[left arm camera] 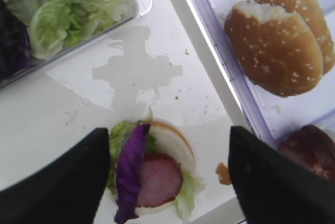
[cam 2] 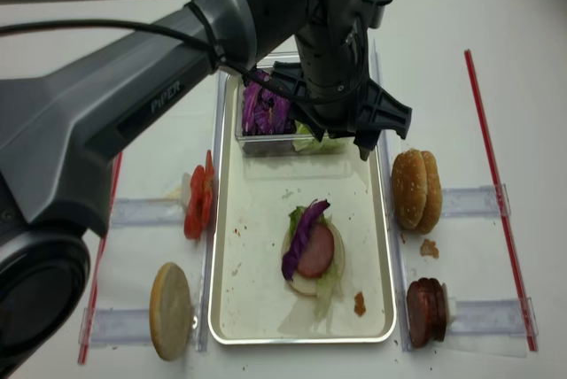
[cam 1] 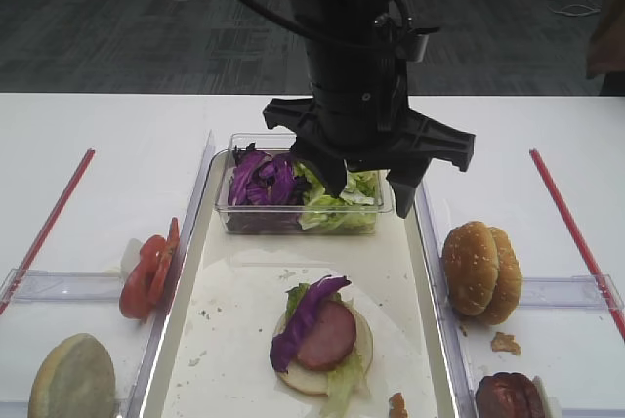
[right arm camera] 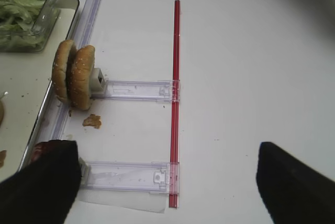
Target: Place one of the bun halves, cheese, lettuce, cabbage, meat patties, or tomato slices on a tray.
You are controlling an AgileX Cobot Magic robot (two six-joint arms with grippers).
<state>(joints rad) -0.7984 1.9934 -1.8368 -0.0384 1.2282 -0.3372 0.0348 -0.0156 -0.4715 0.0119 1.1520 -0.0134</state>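
**Left arm hovering over tray, jaws apart and empty; stack sitting on tray**

I am seeing the left gripper point(cam 1: 376, 172) hanging above the far end of the tray point(cam 1: 186, 315), over the near edge of the small clear plastic box point(cam 1: 234, 215). Its jaws are standing wide apart and nothing is sitting between them; in the left wrist view both dark fingers point(left arm camera: 57, 182) are framing the stack below without touching it.

On the tray a pale bun base point(left arm camera: 172, 140) is lying flat, with lettuce point(left arm camera: 186, 187) frilling out from under a pink meat patty point(left arm camera: 159, 179). A curled strip of purple cabbage point(left arm camera: 128, 169) is lying across the left side of that patty, one end reaching past the bun edge. A small orange-brown crumb point(left arm camera: 223, 170) is lying on the tray just right of the stack.

The clear box is holding more purple cabbage on its left and green lettuce on its right.

Right of the tray, off it, two sesame bun halves point(cam 1: 480, 271) are standing on edge against each other on a clear plastic rack point(right arm camera: 136, 90). A dark brown meat patty point(cam 1: 508, 397) is sitting nearer, on the next rack. Left of the tray, tomato slices point(cam 1: 146, 271) are standing on edge, and another bun half point(cam 1: 73, 379) is standing nearer the camera.

I am seeing the right gripper point(right arm camera: 167, 182) only in its own wrist view: both fingers well apart, nothing between them, over the bare table beside a red strip point(right arm camera: 176, 103).
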